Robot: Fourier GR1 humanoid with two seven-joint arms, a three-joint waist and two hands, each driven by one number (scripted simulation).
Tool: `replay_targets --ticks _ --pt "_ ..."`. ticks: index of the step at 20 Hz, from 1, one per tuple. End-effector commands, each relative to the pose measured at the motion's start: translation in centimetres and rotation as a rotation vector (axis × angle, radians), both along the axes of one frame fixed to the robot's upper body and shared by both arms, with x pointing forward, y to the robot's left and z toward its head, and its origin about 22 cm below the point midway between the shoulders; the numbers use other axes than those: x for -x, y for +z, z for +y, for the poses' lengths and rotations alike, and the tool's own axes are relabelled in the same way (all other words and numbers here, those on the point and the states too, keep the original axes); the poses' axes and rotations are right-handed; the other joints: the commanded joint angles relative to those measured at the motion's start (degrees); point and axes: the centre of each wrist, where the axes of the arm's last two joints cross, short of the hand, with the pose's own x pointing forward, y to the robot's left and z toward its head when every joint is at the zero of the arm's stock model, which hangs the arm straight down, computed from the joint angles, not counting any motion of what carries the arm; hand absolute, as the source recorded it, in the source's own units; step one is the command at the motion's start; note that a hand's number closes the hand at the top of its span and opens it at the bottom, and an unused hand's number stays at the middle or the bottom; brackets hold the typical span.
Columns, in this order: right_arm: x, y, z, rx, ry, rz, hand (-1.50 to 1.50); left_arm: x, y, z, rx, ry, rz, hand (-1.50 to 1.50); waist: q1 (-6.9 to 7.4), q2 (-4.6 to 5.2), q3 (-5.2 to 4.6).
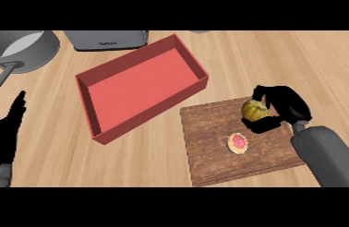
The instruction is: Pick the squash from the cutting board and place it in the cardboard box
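A yellow-green squash (252, 110) sits near the far right corner of the wooden cutting board (211, 147). My right hand (285, 105) is curled round it, fingers over its top and thumb beneath, hiding its right side. The red, open-topped box (136, 90) lies to the left of the board, with nothing inside. At the left edge of the view my left hand (12, 124) rests open, fingers pointing up.
A small pink-topped tart (238, 143) lies on the board just in front of the squash. A grey pot (27, 48) stands at the far left, and a grey toaster-like appliance (109, 39) behind the box.
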Motion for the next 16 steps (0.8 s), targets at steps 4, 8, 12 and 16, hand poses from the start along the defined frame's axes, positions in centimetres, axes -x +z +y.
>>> replay_targets --ticks 4,8,12,16 --pt "1.3 4.4 6.2 0.032 -0.285 -0.239 1.50 -0.1 0.4 0.2 0.003 0.003 -0.003 0.00 -0.14 0.09 0.19" --pt "3.5 9.7 10.0 0.019 -0.236 -0.478 1.50 0.0 0.4 0.2 -0.002 -0.028 -0.008 0.00 1.28 0.50 0.31" --pt "6.5 14.1 14.2 -0.003 -0.206 -0.528 1.50 -1.4 1.1 -1.0 0.005 -0.054 -0.024 0.00 2.83 1.34 0.44" --pt "7.1 15.9 18.8 -0.072 -0.160 -0.472 1.50 -2.9 0.1 -2.1 -0.001 -0.081 -0.039 0.00 3.99 1.95 0.48"
